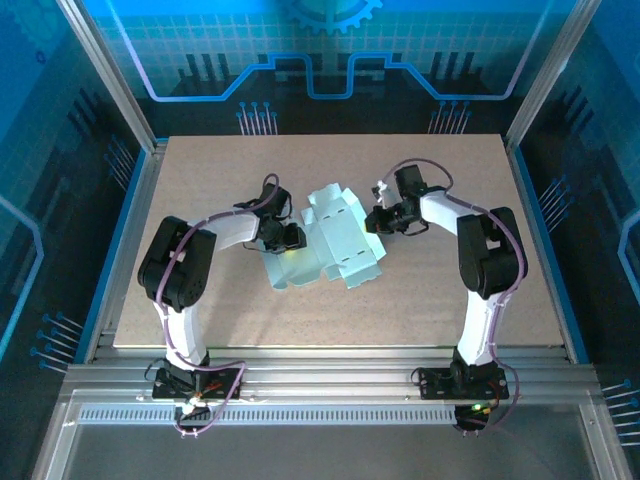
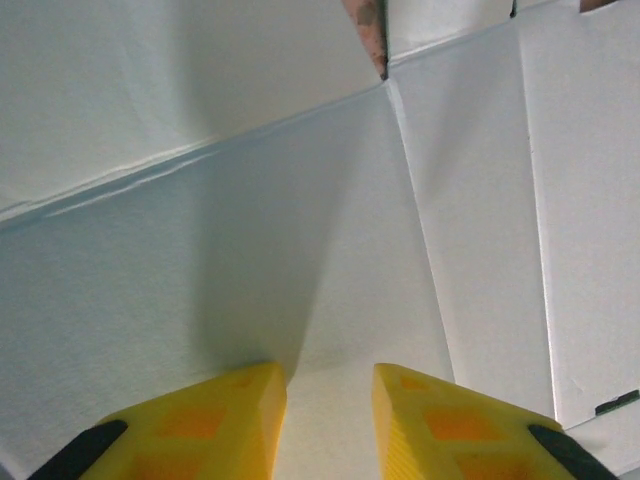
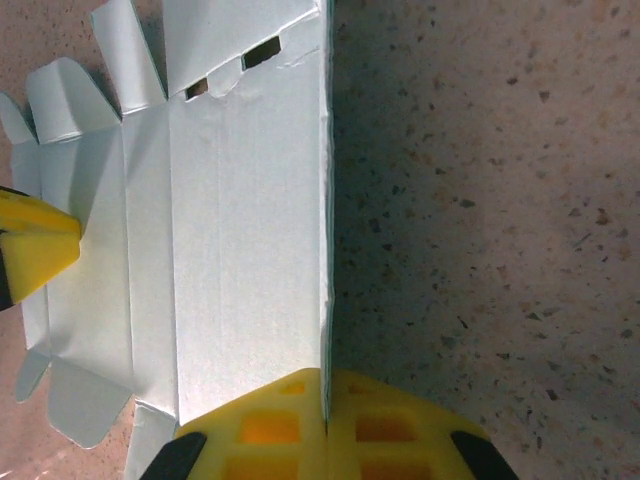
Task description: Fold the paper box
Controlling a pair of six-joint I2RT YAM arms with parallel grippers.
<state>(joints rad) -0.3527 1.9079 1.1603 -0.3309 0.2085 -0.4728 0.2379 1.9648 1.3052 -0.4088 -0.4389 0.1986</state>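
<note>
The speckled tan desk (image 1: 450,290) carries the paper box (image 1: 335,245), a pale mint cut-out lying partly folded at its centre, between the two arms. The right fingers (image 3: 340,405) are pressed together on the box's edge on their own side, with the card pinched between them. The left fingers (image 1: 292,238) stand apart at the box's opposite side, close over a creased panel.
</note>
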